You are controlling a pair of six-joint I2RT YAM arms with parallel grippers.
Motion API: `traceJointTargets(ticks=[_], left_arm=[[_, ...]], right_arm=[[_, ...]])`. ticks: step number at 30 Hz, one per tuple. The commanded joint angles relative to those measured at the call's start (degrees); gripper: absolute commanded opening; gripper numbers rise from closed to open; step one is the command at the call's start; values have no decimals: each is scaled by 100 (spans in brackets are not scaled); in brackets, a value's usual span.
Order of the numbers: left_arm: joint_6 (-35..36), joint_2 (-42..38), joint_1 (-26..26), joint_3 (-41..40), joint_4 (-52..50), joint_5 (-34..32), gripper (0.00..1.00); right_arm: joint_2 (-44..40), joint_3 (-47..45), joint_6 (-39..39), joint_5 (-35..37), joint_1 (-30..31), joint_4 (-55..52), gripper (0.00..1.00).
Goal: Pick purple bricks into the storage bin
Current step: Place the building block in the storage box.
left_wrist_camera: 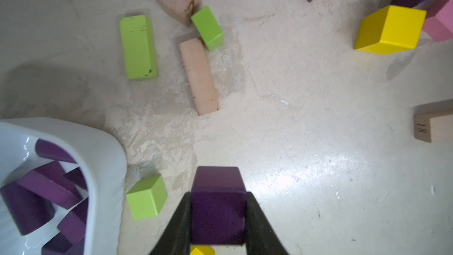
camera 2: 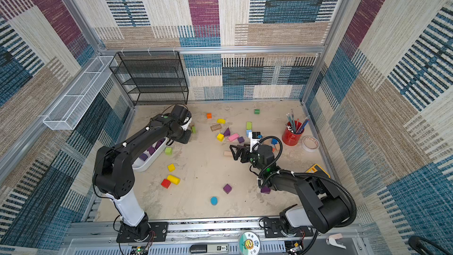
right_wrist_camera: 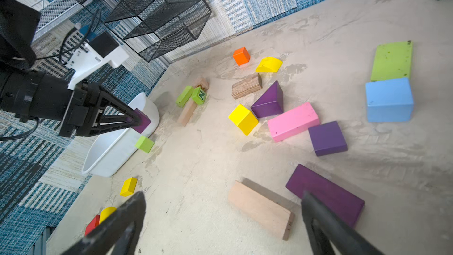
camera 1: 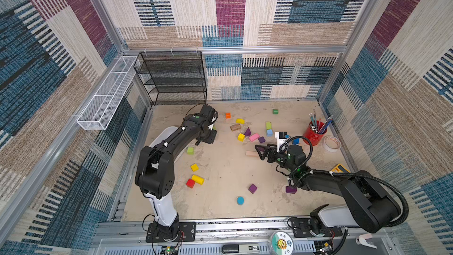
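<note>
My left gripper (left_wrist_camera: 218,196) is shut on a purple cube (left_wrist_camera: 218,177) and holds it above the table, just off the rounded end of the white storage bin (left_wrist_camera: 105,148). The right wrist view shows the same grip (right_wrist_camera: 137,120) in front of the bin (right_wrist_camera: 115,148). Several purple bricks (camera 2: 152,150) lie in the bin (camera 2: 147,165). A purple wedge (camera 1: 247,132) and cubes (camera 1: 261,139) (camera 1: 252,188) (camera 1: 291,189) sit on the table. My right gripper (right_wrist_camera: 221,196) hangs open over a plain wooden bar (right_wrist_camera: 261,209), beside a flat purple bar (right_wrist_camera: 326,192).
A black mesh rack (camera 1: 171,77) stands at the back left and a white wire basket (camera 1: 105,94) hangs on the left wall. A red pencil cup (camera 1: 315,134) and a tape roll (camera 1: 331,143) stand at the right. Yellow, green, pink, blue and wooden blocks lie scattered.
</note>
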Motion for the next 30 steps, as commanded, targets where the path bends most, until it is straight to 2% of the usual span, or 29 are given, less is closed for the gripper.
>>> traceJointTargets(ticks=[1, 11, 16, 24, 30], left_arm=[[-316, -325, 276, -192, -120, 51, 34], [-686, -1028, 1208, -641, -39, -201, 34], [-931, -1258, 1753, -835, 196, -124, 34], [-1051, -1224, 2603, -1052, 469, 217, 34], [-1070, -1134, 2985, -1178, 621, 374, 34]], right_arm=[[-22, 40, -41, 65, 10, 66, 99], [-20, 41, -50, 82, 27, 64, 99], [-27, 41, -58, 82, 36, 67, 99], [66, 67, -67, 64, 80, 99, 99], [129, 123, -110, 64, 141, 90, 99]])
